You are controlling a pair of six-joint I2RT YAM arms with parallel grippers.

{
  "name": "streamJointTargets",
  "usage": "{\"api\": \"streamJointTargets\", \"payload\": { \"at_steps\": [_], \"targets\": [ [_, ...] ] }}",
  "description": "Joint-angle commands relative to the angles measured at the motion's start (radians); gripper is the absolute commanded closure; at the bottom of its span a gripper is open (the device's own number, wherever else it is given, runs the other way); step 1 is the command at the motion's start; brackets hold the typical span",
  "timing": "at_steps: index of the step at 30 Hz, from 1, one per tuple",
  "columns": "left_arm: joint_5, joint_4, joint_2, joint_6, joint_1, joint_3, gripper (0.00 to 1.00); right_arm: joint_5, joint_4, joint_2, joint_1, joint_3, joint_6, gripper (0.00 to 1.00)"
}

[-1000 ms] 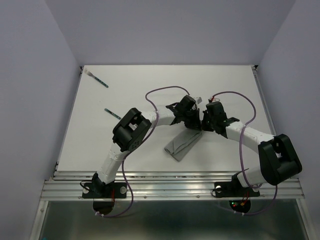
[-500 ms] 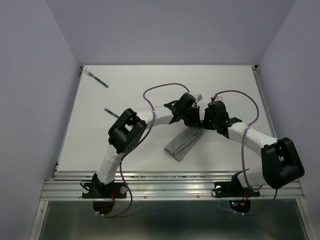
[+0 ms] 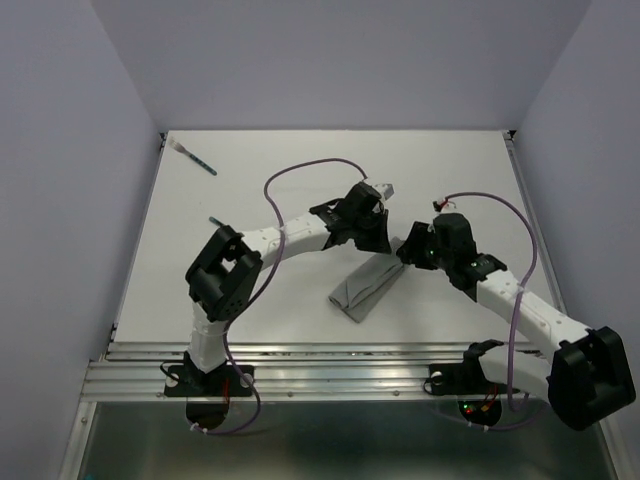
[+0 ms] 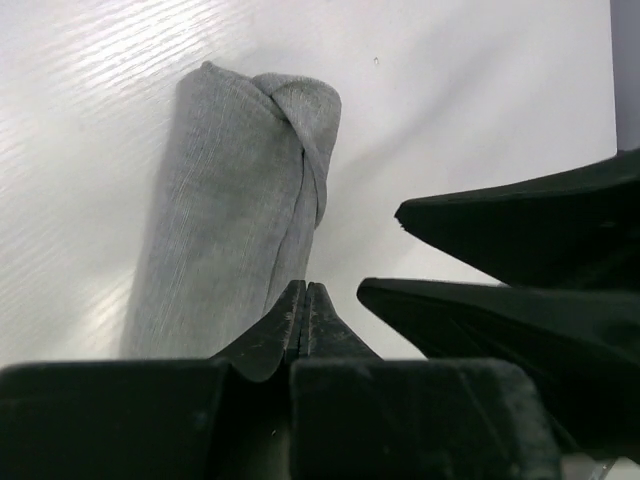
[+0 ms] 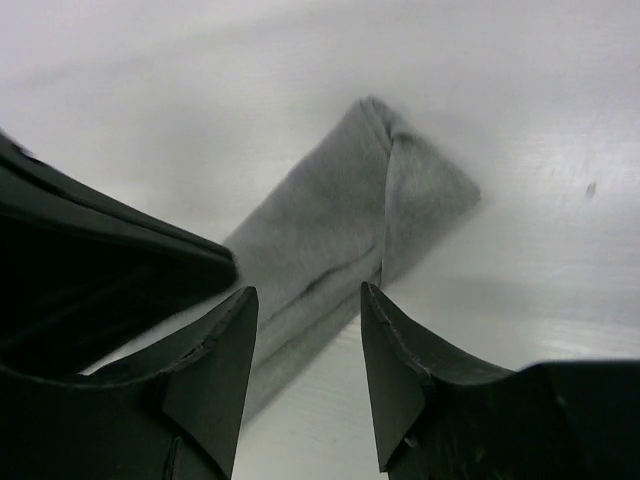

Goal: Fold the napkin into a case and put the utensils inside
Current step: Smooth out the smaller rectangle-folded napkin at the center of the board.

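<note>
Two grippers: black, wedge-shaped fingers are seen on each.
Left gripper (image 4: 306,300): tips are pressed flat together, nothing between them, over one end of the case.
Right gripper (image 5: 308,292): jaws are held partly apart and empty.
Case (image 4: 240,200): narrow pouch of finely woven grey cloth, one end tucked over; laid diagonally on the white table (image 3: 300,150).
Utensils (image 3: 197,159): teal-handled, one is seen at the far left corner; the second utensil (image 3: 214,219) is partly hidden by the left arm.
</note>
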Motion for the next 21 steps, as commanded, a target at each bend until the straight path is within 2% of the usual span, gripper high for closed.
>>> {"api": "streamJointTargets", "payload": {
  "at_steps": [1,6,10,17,21],
  "targets": [
    [-0.123,-0.049,-0.220,0.046,-0.007,-0.075,0.94,-0.175,0.026,-0.092,0.002,-0.129,0.130,0.49],
    [-0.229,-0.084,-0.348,0.052,-0.007,-0.205,0.77,-0.268,0.137,-0.152,0.002,-0.284,0.255,0.49],
    [-0.249,-0.072,-0.419,0.057,-0.007,-0.289,0.69,-0.303,0.184,-0.123,0.002,-0.321,0.276,0.50],
    [-0.254,-0.045,-0.462,0.113,-0.009,-0.382,0.71,-0.332,0.333,-0.046,0.011,-0.363,0.301,0.53],
    [-0.269,-0.034,-0.480,0.109,-0.009,-0.399,0.72,-0.346,0.393,0.035,0.020,-0.366,0.310,0.59]
  ]
}}
